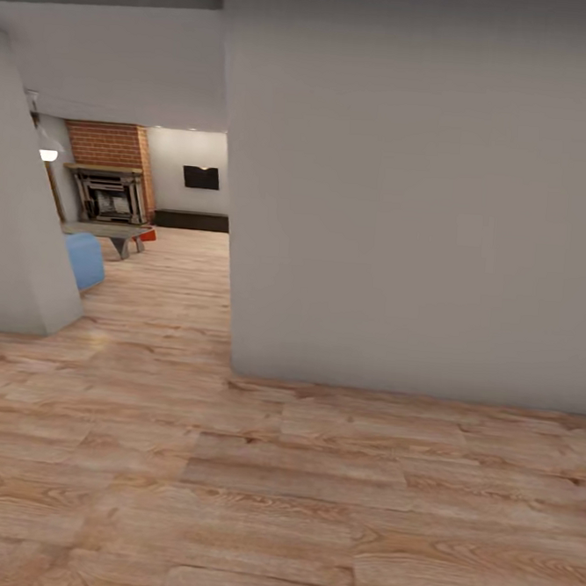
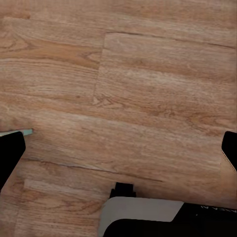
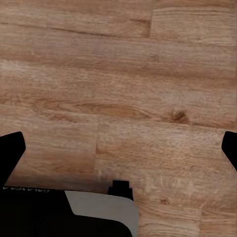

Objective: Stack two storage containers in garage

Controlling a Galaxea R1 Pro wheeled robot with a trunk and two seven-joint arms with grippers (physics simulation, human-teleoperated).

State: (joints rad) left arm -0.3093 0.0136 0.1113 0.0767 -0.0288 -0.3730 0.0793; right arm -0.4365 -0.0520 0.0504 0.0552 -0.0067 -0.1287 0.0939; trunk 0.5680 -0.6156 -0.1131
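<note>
A wall [image 1: 423, 206] stands right; behind its left edge lie a sofa [image 1: 86, 259] and fireplace [image 1: 111, 192].

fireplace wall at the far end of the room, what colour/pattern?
Red-brown brick wall, regular brick courses, behind a dark fireplace insert. Head view shows it best.

One grey low table [image 1: 112, 234] — one red-orange container [image 1: 149, 235] — one fireplace [image 1: 108, 192].

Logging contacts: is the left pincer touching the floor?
Apart. In the left wrist view the open left pincer looks down on wood floor, nothing between its fingers.
</note>
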